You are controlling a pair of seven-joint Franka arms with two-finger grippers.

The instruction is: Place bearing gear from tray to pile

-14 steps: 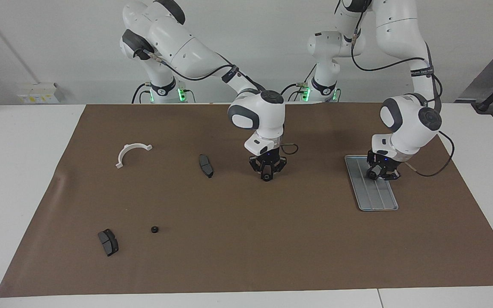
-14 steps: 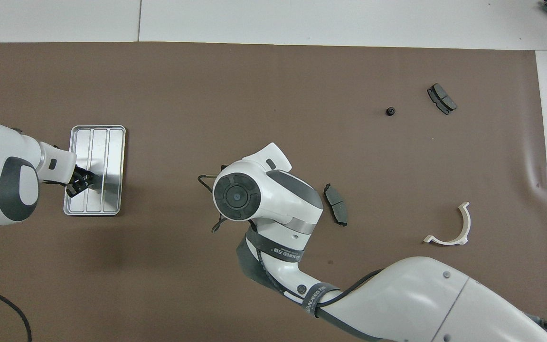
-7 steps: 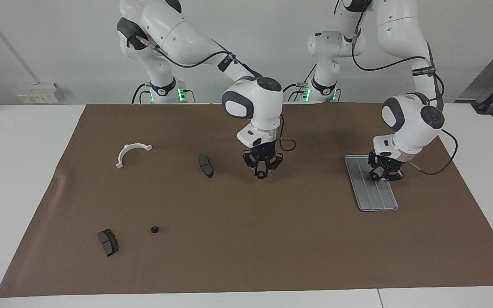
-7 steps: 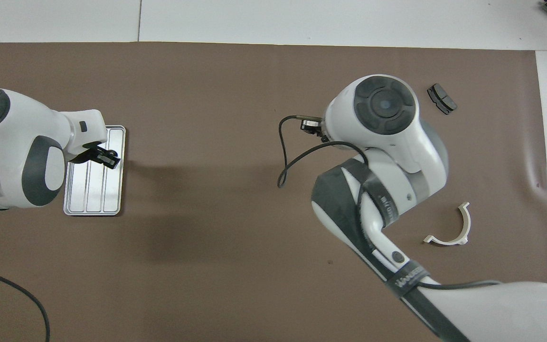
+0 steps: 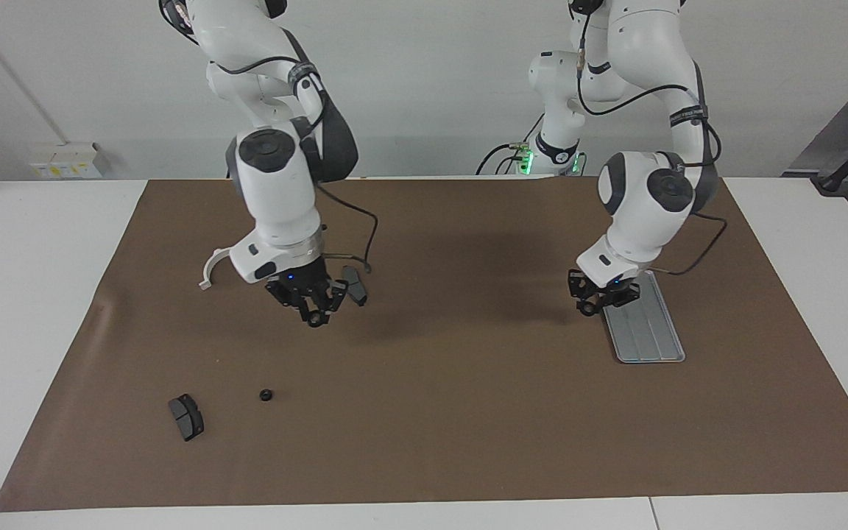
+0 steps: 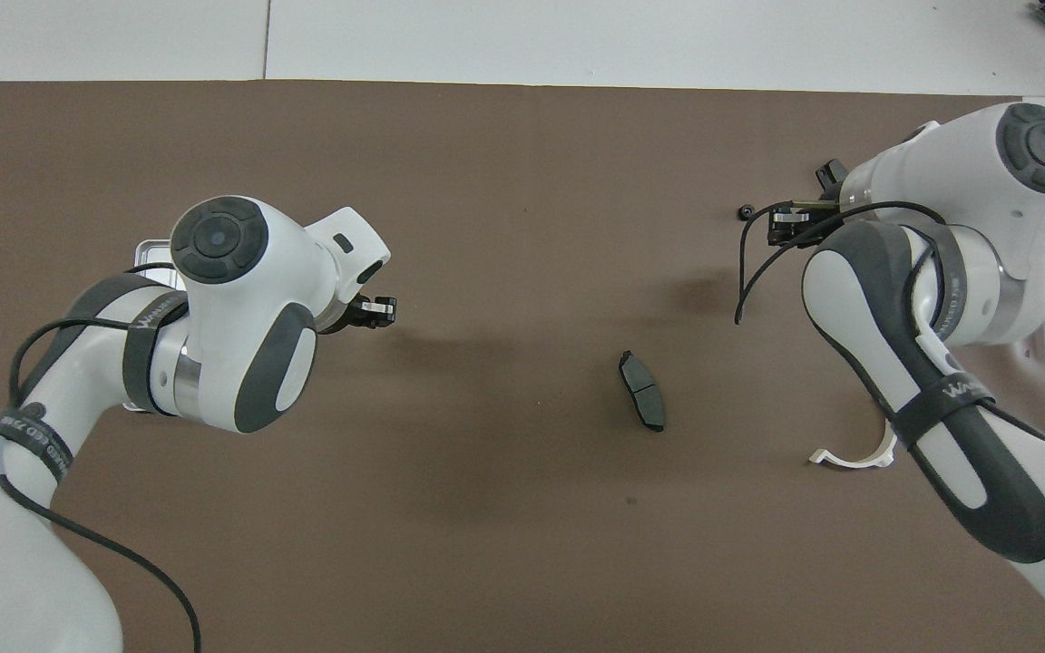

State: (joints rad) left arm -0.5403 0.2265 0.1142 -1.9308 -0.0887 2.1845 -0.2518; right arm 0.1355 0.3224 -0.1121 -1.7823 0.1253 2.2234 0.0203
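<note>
The silver ridged tray (image 5: 648, 331) lies toward the left arm's end and looks bare; in the overhead view only its corner (image 6: 147, 247) shows past the left arm. A small black bearing gear (image 5: 266, 394) (image 6: 745, 212) lies on the mat beside a dark brake pad (image 5: 186, 417) (image 6: 829, 172). A second brake pad (image 5: 355, 285) (image 6: 642, 404) and the white bracket (image 5: 210, 269) (image 6: 854, 456) lie nearer to the robots. My right gripper (image 5: 313, 316) hangs well above the mat next to the second pad. My left gripper (image 5: 588, 305) (image 6: 376, 310) hangs low just off the tray's edge.
A brown mat (image 5: 453, 412) covers the table, with white tabletop (image 5: 26, 309) around it. Cables loop off both wrists. The right arm's wrist covers the mat above the bracket in the overhead view.
My right gripper has swept from mid-table toward the right arm's end, to beside the second brake pad. My left gripper has left the tray and moved just past its edge toward mid-table.
</note>
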